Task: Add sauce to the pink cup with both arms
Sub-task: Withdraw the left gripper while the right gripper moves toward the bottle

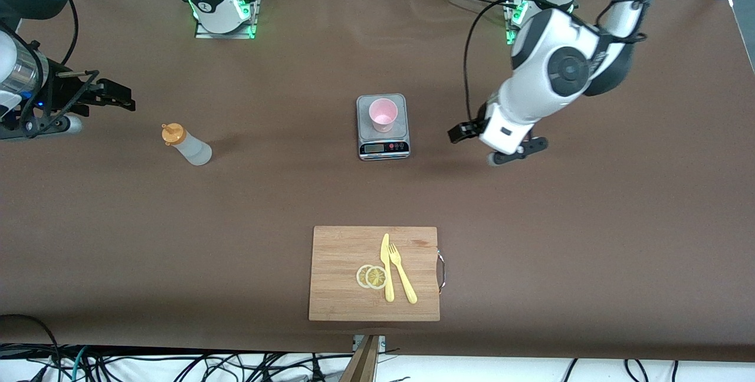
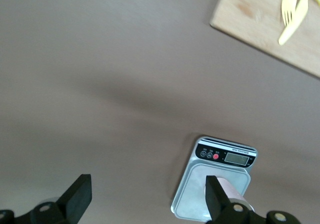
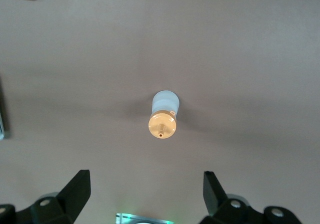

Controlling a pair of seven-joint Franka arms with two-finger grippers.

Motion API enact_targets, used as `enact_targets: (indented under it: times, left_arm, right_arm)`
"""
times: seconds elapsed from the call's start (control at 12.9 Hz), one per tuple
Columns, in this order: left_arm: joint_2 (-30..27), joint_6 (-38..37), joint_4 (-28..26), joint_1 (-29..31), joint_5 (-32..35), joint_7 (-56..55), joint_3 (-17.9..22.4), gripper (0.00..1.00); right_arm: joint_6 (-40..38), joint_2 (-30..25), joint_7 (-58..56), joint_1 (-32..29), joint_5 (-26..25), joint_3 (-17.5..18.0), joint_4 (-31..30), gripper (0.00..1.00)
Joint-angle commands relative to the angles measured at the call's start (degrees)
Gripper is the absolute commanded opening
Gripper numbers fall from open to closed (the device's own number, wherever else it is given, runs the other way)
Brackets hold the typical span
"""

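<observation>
The sauce bottle [image 1: 186,145], whitish with an orange cap, stands on the brown table toward the right arm's end. It shows in the right wrist view as the bottle [image 3: 164,114] from above. The pink cup [image 1: 383,115] stands on a small scale [image 1: 383,141] at mid-table. My right gripper [image 1: 121,98] hangs open beside the bottle, apart from it, nothing between its fingers [image 3: 146,176]. My left gripper [image 1: 495,145] is open over bare table beside the scale, toward the left arm's end. In the left wrist view one finger of that gripper [image 2: 147,181] covers most of the cup [image 2: 232,189].
A wooden cutting board [image 1: 342,287] lies nearer the front camera than the scale, carrying a yellow knife [image 1: 387,267], a yellow fork [image 1: 402,273] and two lemon slices [image 1: 371,276]. The board's corner [image 2: 260,19] shows in the left wrist view. Cables hang at the table's near edge.
</observation>
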Motion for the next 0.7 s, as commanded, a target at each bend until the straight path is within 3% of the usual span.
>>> enact_targets:
  times: [0.0, 0.08, 0.31, 0.47, 0.62]
  left_arm:
    - [-9.0, -2.6, -5.6, 7.1, 1.7, 0.9, -1.6, 1.0]
    - [-11.4, -5.7, -5.6, 10.2, 1.8, 2.9, -1.9, 1.0]
    - [-18.6, -12.7, -6.0, 19.3, 10.7, 11.4, -4.7, 1.0]
    - [-21.3, -15.9, -5.4, 20.9, 19.4, 13.5, -4.8, 1.0]
    - [-21.0, -16.8, -4.4, 20.9, 21.9, 15.7, -4.2, 1.0]
  right_arm:
    - [-2.3, -0.5, -4.7, -0.3, 0.3, -0.7, 0.5, 1.0]
    - [-2.2, -0.6, -7.0, -0.3, 0.7, -1.9, 0.6, 1.0]
    - [-2.0, -0.7, -15.5, -0.3, 2.6, -3.7, 0.4, 1.0]
    - [-1.6, -0.9, -22.5, -0.2, 4.8, -5.6, -0.2, 1.0]
    - [-1.3, -0.8, -28.8, -0.3, 8.1, -8.1, -0.6, 1.0]
